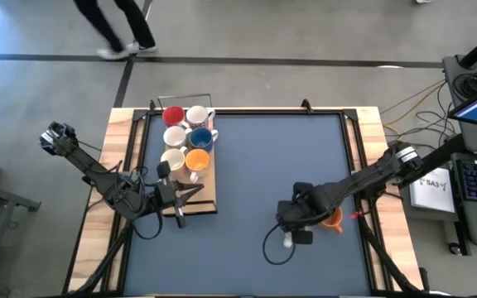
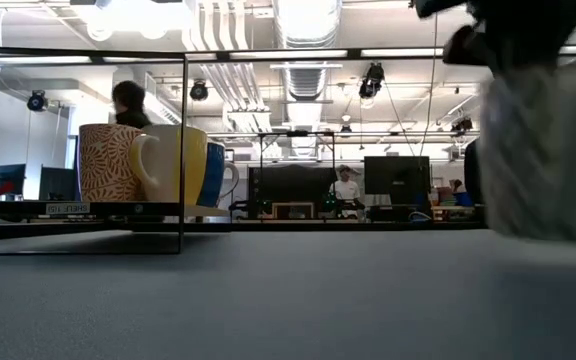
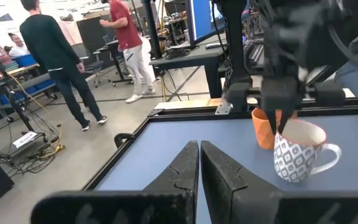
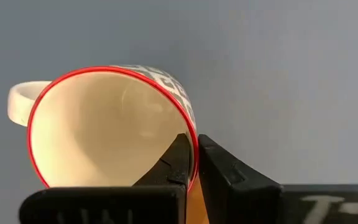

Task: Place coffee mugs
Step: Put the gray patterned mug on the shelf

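My right gripper [image 4: 191,158] is shut on a white mug with a red rim and grey pattern [image 4: 110,124], at the table's near right [image 1: 288,241]. In the low view this mug [image 2: 543,150] looms large at the right. An orange mug [image 1: 332,219] stands on the table just beside it, toward the right edge [image 3: 265,127]. Several more mugs, red [image 1: 173,115], blue [image 1: 201,138], orange [image 1: 197,159] and white [image 1: 175,136], stand on a wooden board [image 1: 205,199] at the far left. My left gripper [image 1: 194,192] is shut and hovers by the board's near end, touching nothing. My right gripper holds the patterned mug by its rim [image 4: 194,134], opposite the handle [image 4: 23,99]. One finger is inside the cup and one outside, pinching the wall. The fingers come from above, pointing down. The mug hangs nearly upright [image 3: 297,155]; whether its base touches the table I cannot tell.
The blue table mat [image 1: 272,165] lies bare between the board and my right arm. A black frame [image 1: 354,124] borders the mat. A clear panel edge [image 2: 183,150] stands by the mugs on the board. People walk in the room beyond the table [image 3: 55,56].
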`<state>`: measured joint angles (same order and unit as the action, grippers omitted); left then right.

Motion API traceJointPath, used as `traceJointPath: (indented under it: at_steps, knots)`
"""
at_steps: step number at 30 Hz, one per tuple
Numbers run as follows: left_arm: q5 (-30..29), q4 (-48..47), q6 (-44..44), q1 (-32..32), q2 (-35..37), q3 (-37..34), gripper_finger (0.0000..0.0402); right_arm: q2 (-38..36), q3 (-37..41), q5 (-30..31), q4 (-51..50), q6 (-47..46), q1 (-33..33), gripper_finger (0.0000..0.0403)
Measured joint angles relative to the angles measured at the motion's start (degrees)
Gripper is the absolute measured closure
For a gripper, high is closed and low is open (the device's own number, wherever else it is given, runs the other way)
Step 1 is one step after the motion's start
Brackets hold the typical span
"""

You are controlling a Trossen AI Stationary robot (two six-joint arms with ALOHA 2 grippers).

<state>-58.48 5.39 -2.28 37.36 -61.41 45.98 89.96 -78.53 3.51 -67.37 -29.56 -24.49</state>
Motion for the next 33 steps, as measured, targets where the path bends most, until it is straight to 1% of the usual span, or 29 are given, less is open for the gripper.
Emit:
traceJointPath:
  at_steps: [7, 10, 14, 19, 22, 25, 28, 33]
  knots:
    - [0.1, 0.0, 0.0, 0.1, 0.0, 0.1, 0.0402, -5.9, -0.9, 4.9, 2.9, -2.1, 1.2, 0.0391]
    - [0.1, -0.1, 0.0, 0.2, 0.0, 0.1, 0.0402, -8.3, -0.9, 8.5, 4.3, -5.2, 2.4, 0.0391]
    - [0.1, 0.0, 0.0, 0.2, 0.0, 0.2, 0.0402, -10.6, -0.9, 10.0, 4.4, -10.4, 5.0, 0.0391]
    - [0.1, 0.0, -0.1, 0.2, 0.2, 0.2, 0.0402, -13.4, -0.9, 10.1, 4.8, -17.4, 9.8, 0.0391]
    - [0.1, 0.0, -0.3, 0.2, 0.6, 0.2, 0.0402, -14.5, -1.4, 9.9, 5.3, -18.2, 12.8, 0.0391]
    - [-0.1, -0.4, -0.4, 0.6, 1.5, 0.2, 0.0402, -14.4, -3.7, 9.4, 5.1, -17.0, 15.5, 0.0391]
    - [-0.2, -1.6, -0.4, 1.3, 2.9, 0.2, 0.0402, -13.0, -7.0, 7.2, 5.1, -14.4, 18.4, 0.0390]
    - [-3.1, -3.5, -0.2, 3.2, 4.9, 0.1, 0.0402, -8.8, -12.4, 3.4, 4.1, -10.3, 23.9, 0.0390]
